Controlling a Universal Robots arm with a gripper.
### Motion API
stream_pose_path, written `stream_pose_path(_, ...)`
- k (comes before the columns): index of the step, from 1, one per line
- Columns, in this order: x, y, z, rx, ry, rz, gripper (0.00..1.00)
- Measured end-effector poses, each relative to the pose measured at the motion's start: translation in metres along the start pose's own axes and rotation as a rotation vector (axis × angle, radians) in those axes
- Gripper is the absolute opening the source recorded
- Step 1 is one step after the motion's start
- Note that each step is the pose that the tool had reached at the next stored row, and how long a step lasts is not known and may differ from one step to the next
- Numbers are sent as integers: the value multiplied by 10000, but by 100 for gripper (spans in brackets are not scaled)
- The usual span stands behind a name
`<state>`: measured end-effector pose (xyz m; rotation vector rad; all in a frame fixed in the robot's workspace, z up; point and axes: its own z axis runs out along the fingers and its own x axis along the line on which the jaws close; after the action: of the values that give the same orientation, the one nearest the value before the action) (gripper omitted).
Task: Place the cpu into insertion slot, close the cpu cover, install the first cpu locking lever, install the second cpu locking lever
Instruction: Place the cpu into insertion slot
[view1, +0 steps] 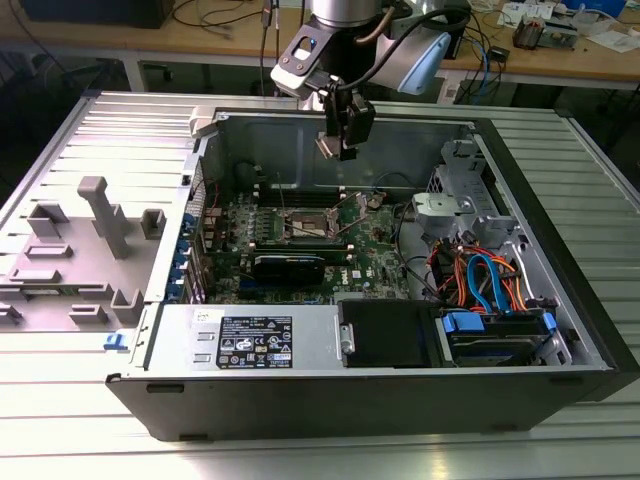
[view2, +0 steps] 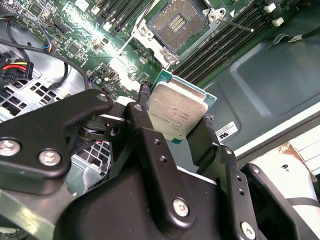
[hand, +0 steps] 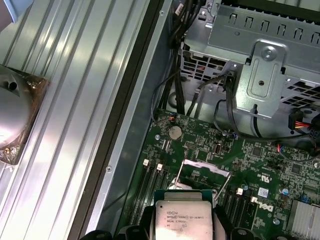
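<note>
Clamping cpu (view2: 179, 106) edges — pincer (view2: 175, 112) aloft

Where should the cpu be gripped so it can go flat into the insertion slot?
By two opposite thin edges, coming in from the sides, as the gripper holds it in the second wrist view. The cpu is a thin flat square, so an edge pinch probably leaves its underside free to meet the insertion slot.
</note>
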<state>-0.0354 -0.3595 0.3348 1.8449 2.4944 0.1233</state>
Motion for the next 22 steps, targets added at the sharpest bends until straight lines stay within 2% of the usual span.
stream_pose_path(10, 0, 0, 4, -1, -3, 48, 55)
stream_pose_path(18, -2, -4, 46, -16, -82, 955, 55)
stream_pose_path(22, 5, -30, 64, -22, -97, 1164, 55)
